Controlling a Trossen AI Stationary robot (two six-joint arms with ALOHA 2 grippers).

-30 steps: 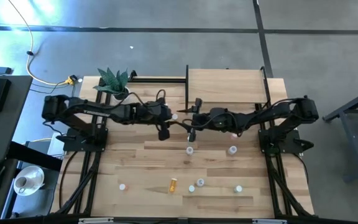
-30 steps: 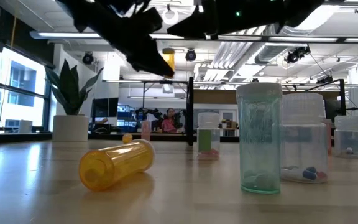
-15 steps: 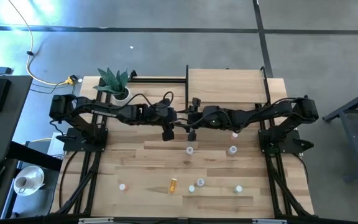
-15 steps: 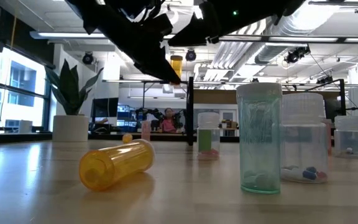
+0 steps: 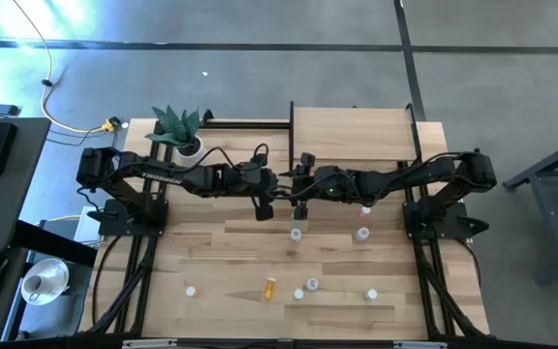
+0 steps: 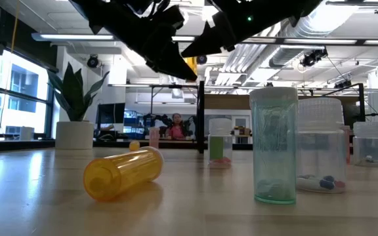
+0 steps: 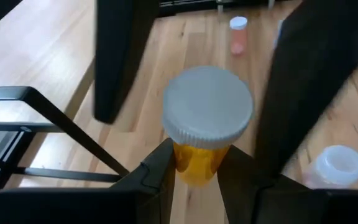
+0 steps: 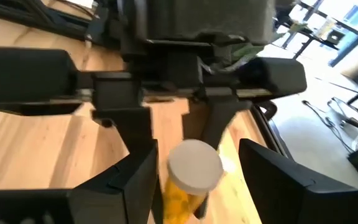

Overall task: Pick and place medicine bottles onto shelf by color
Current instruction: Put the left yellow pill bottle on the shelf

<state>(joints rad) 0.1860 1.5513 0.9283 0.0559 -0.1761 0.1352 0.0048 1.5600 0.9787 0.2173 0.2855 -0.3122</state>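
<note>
Left pincer [image 7: 194, 171] clamps orange bottle [image 7: 205, 127] mid-counter; right pincer [image 8: 194, 174], gaping, straddles it from three o'clock. Risk: mistimed release drops it.

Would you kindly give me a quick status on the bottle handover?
Left gripper shut on orange bottle, mid-table. Right gripper open around its cap. Shelf behind, unobstructed.

Both arms meet mid-table before the shelf [image 5: 356, 133]; loose bottles [image 5: 299, 292] stand nearer the front edge.
</note>
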